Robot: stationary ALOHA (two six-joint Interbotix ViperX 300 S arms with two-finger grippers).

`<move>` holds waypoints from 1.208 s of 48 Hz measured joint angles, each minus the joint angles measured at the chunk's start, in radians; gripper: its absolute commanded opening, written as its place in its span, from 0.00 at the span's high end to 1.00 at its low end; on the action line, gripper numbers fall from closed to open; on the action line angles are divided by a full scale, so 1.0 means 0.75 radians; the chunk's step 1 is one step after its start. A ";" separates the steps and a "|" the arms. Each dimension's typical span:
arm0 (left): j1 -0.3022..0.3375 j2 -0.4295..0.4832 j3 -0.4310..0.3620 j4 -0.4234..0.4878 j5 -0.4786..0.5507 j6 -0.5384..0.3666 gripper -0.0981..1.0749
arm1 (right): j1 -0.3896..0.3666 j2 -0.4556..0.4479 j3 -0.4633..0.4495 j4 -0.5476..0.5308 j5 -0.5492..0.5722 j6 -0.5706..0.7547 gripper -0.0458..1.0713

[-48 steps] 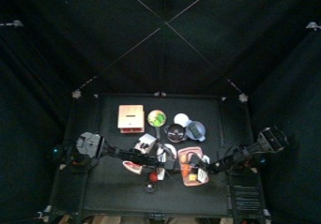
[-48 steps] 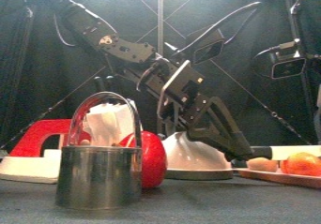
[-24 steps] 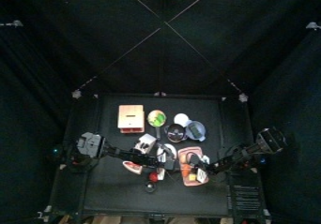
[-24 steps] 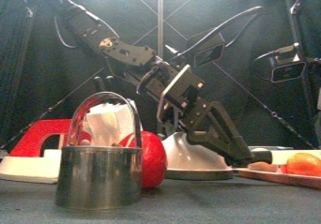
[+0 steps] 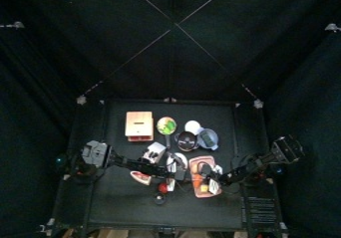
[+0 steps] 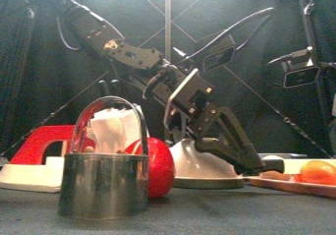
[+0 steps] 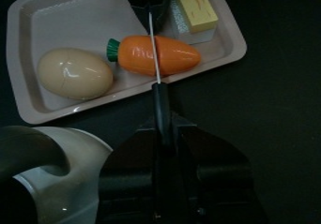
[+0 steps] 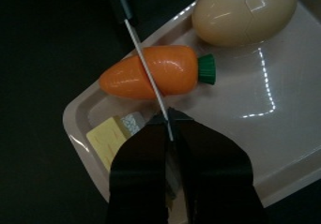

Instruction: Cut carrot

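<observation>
- Fingers (image 7: 123, 167) of the left gripper (image 7: 157, 125) are seen as two dark masses pressed to either side of a black knife handle. They appear clamped on it rather than spread.
- Fingers (image 8: 135, 176) of the right gripper (image 8: 167, 139) are likewise seen closed about a thin edge. This is the far end of the same knife.
- Almost nothing has shifted over the last second. Both grips are unchanged, and only a slight settling of both arms is noticed in the front view.
- The carrot (image 7: 157, 54) lies on the cutting board (image 7: 75, 22), between an egg (image 7: 75, 73) and a yellow block (image 7: 194, 7). The blade is laid across its middle.
- No gap is visible in the carrot, so the cut is judged to be poised or barely begun, with downward pressure yet to be applied.
- Only the wrist views show the blade crossing the carrot. The right wrist view also shows its green stub (image 8: 207, 70) pointing toward the egg.
- From the front, a metal cup (image 6: 98, 185) and a red object (image 6: 157, 165) block much of the table, and the board is seen only edge-on at the right.
- From the top, both arms are shown meeting over the board, but the blade is too fine to be made out.
</observation>
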State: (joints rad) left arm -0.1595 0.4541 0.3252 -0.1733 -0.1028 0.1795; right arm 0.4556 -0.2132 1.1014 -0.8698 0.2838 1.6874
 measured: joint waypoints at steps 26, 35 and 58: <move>0.000 0.010 -0.002 0.000 0.002 0.006 0.65 | -0.004 0.022 -0.002 0.000 -0.002 0.000 0.58; 0.000 0.010 -0.002 0.000 0.004 0.008 0.65 | -0.014 0.037 -0.002 0.000 -0.004 0.000 0.58; 0.000 0.018 -0.004 0.004 0.018 0.008 0.65 | -0.033 0.051 -0.004 0.000 -0.020 0.000 0.58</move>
State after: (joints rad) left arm -0.1595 0.4679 0.3221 -0.1703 -0.0890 0.1856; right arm 0.4310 -0.1749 1.0983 -0.8698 0.2684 1.6874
